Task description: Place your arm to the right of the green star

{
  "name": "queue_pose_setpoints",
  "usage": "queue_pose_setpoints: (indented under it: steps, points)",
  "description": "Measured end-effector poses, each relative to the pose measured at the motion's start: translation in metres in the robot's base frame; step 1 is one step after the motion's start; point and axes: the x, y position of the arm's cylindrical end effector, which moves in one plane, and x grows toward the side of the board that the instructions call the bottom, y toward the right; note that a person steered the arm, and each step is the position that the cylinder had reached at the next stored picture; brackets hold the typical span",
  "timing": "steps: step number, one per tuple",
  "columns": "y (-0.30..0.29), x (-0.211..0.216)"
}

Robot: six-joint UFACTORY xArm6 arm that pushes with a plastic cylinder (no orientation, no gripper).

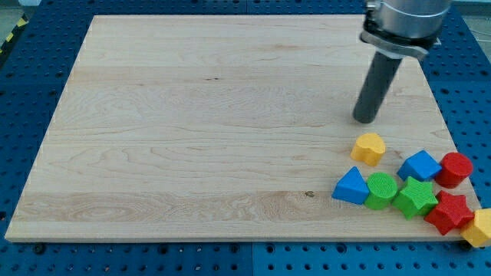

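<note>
The green star point(416, 196) lies near the board's bottom right corner, in a tight cluster of blocks. My tip point(365, 119) rests on the board above and to the left of the star, just above the yellow heart point(369, 147). A green cylinder point(381, 189) touches the star's left side. A blue cube point(419, 165) sits right above the star. A red star point(449, 212) sits at the green star's lower right.
A blue triangular block point(351, 186) lies left of the green cylinder. A red cylinder point(455, 169) sits at the board's right edge. A yellow block point(479, 227) overhangs the bottom right corner. The wooden board point(192, 130) lies on a blue perforated table.
</note>
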Motion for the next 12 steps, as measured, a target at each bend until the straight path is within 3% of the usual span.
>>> queue_pose_setpoints:
  steps: [3, 5, 6, 9, 11, 12]
  points:
    - [0.106, 0.006]
    - [0.159, 0.035]
    - [0.160, 0.036]
    - [0.160, 0.130]
    - [0.075, 0.126]
    - [0.036, 0.152]
